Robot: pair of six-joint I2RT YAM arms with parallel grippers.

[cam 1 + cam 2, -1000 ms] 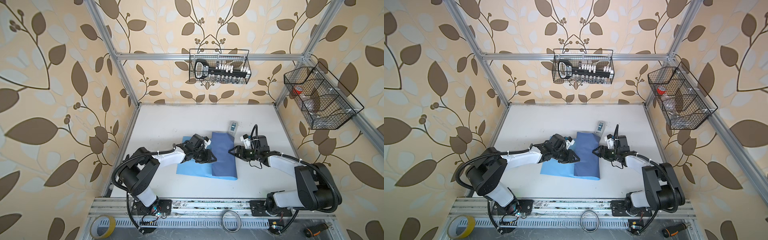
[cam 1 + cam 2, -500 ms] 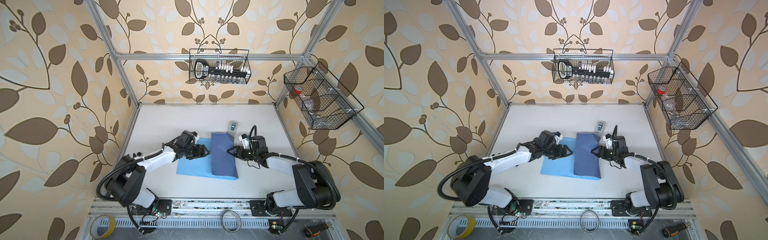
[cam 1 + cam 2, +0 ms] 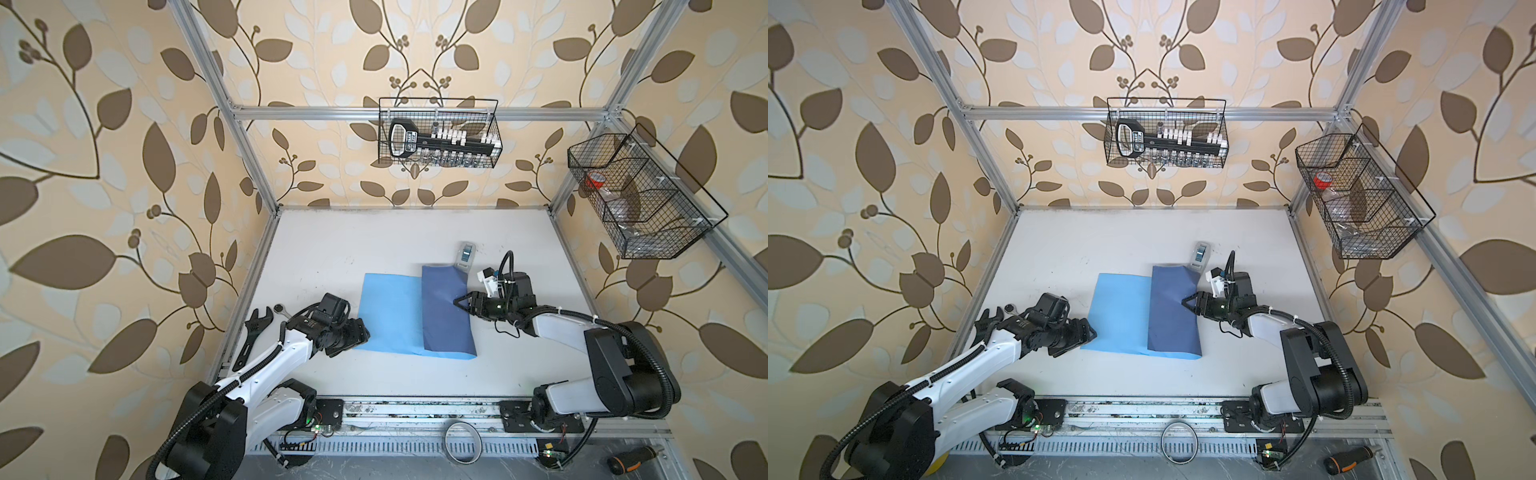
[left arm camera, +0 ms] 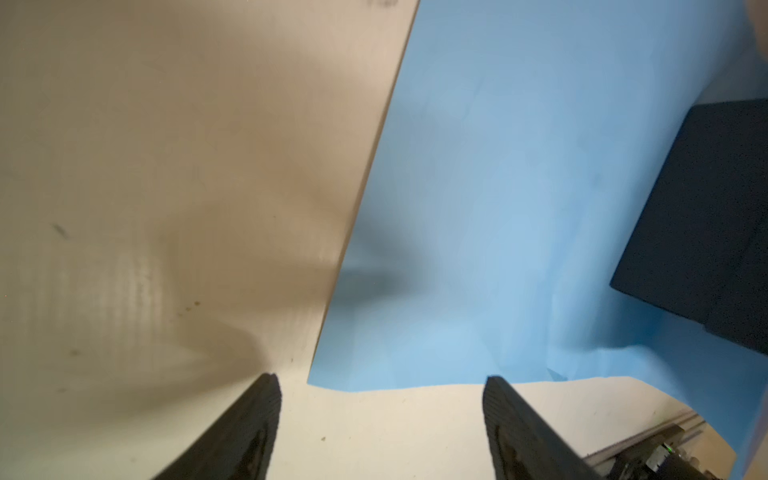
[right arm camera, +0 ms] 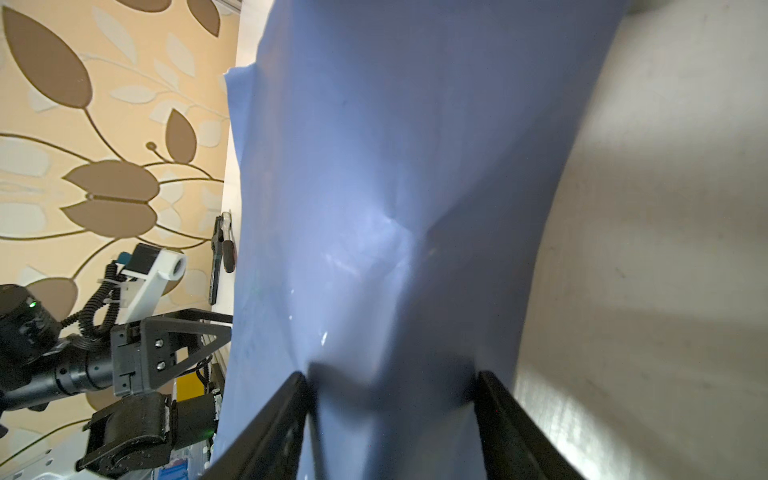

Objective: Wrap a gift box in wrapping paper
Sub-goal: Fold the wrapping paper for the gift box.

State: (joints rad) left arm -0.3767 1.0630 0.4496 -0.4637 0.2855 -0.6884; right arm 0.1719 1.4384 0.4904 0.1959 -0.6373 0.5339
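A: Since containers are asked about first, what is held in them?

B: Two wire baskets are seen. In the back basket (image 3: 436, 99), hung on the rear rail, a black socket holder (image 3: 440, 143) is laid lengthwise, with rows of white and metal pieces on it. The side basket (image 3: 660, 245) is divided into compartments. A red-topped item (image 3: 1323, 179) is lodged in the farthest one, and clear wrappings (nothing more can be made out) are seen in the others.

A: And where is the gift box (image 4: 706, 232) found?

B: It is hidden in the top views, where the dark flap of the wrapping paper (image 3: 446, 316) is folded over the light-blue face. Only in the left wrist view is a black corner of it shown, resting on the light-blue paper and cut off by the picture's edge.

A: How are the grippers set?

B: The left gripper (image 4: 380, 380) is held open over bare table (image 4: 166, 166) at the sheet's near corner, with nothing between the jaws. The right gripper (image 5: 390, 376) is placed at the flap's right edge, a hump of dark paper being straddled by its jaws. Whether that hump is clamped cannot be told.

A: Anything else partly lost?

B: A tape dispenser (image 3: 466, 254) is set just beyond the flap's far corner, its details too small to be read.
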